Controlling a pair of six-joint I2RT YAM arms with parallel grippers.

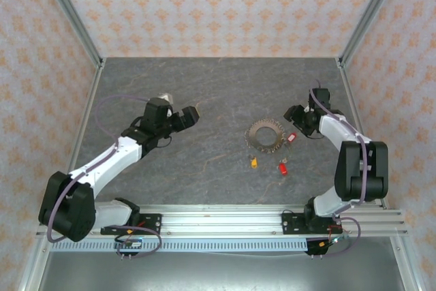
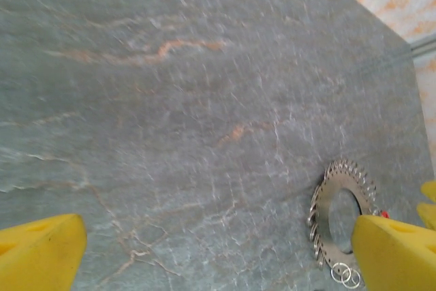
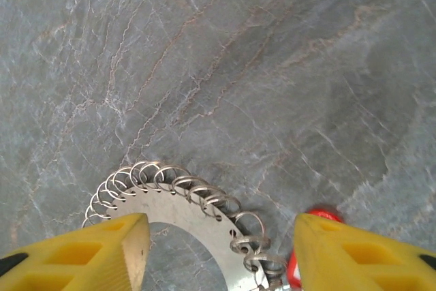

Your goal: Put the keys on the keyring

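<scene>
Patterned walls [image 1: 218, 5] are enclosing a grey veined table [image 1: 204, 80]. The left gripper [image 1: 191, 115] is hanging spread wide. The keyring [image 1: 253, 135] is lying right of centre, keys [image 1: 254, 162] beside it, under the spread right gripper [image 3: 221, 250].

The surface [image 1: 204, 86] is grey, stone-like, veined pale and orange. The walls [image 1: 218, 5] are cream with a repeating orange floral print. The keyring [image 1: 266, 134] is silver-grey, with one yellow key [image 1: 254, 162] and red keys [image 1: 283, 167]. The right pincer [image 3: 219, 243] has bright yellow fingers [image 3: 354, 257].
</scene>
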